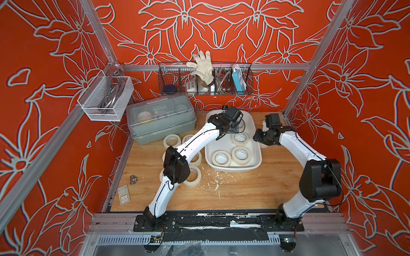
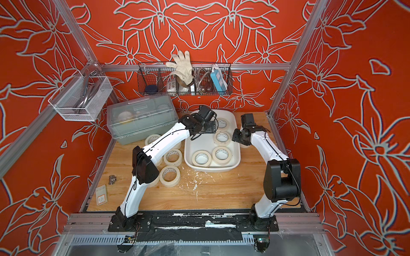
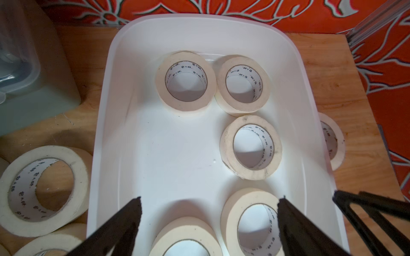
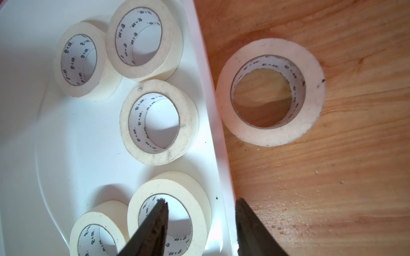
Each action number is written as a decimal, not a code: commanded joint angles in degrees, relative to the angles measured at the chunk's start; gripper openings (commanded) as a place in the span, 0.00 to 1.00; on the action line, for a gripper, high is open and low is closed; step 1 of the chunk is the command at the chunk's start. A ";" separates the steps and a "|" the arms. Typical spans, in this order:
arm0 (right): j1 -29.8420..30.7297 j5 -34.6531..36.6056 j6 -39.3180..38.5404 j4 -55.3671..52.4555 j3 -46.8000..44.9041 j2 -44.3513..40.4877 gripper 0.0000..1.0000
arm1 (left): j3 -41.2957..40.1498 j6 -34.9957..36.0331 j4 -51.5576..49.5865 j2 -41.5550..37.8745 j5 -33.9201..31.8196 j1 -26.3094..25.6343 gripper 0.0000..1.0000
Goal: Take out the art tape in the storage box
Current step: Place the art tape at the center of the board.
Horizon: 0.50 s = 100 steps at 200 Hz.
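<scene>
Frankly, the biggest danger is my own reach: my left arm and right arm both close on the storage box at once, and they could knock together above it. My left jaws hang spread wide and empty over the box. My right jaws stand partly apart, holding nothing, one jaw above the core of the near-right roll and the other outside the box's right wall. Closing there, I judge, would pinch wall and roll together and drag or tip the whole box. Five rolls of art tape lie flat inside, mostly along the right side. The glossy floor may let a roll skate away from a poor pinch. The two far rolls touch, so lifting one could shove the other.

On the worktop, a grey-green lidded box sits far left. A cluster of loose rolls under my left arm crowds the set-down space there. A single roll lies just right of the box, near my right jaws. White flecks, a metal fitting and a small packet lie well clear.
</scene>
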 commanded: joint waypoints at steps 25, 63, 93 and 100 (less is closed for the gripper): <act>0.49 -0.91 -0.17 1.51 -2.16 -2.92 0.52 | 3.70 -0.02 5.03 6.62 -6.25 0.76 0.90; 0.49 -0.45 0.18 1.84 -2.98 -3.34 0.52 | 12.40 -6.94 1.65 13.49 -6.23 2.48 0.90; 0.49 -0.73 0.01 1.81 -3.37 -3.34 0.52 | 14.52 -11.52 3.38 16.72 -4.12 4.16 0.88; 0.52 -0.64 -0.08 1.77 -3.50 -3.45 0.52 | 14.99 -12.48 3.79 17.33 -3.92 4.55 0.87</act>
